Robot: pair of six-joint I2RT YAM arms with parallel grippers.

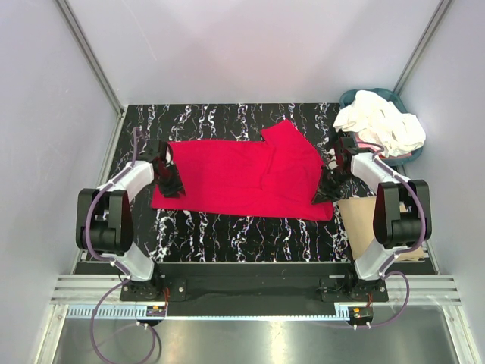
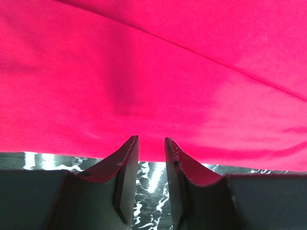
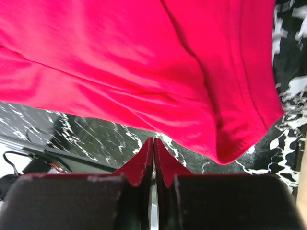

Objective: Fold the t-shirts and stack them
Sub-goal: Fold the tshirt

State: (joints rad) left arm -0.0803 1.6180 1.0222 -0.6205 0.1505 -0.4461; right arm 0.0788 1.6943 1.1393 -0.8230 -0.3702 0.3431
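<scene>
On table — red t-shirt folded in half; right fingers pressed together.

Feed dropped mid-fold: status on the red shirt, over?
Left gripper open at red t-shirt edge. Right gripper shut, empty, at opposite end. Shirt lies folded in half. Nothing in the way.

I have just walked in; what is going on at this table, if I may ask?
Two robot arms are working on a red t-shirt folded in half on the table. The left gripper is at the shirt's left edge, jaws slightly apart and empty. The right gripper is at its right edge, shut with no cloth in it. Cream-white t-shirts lie heaped in the teal basket at the far right corner, not yet folded.
</scene>
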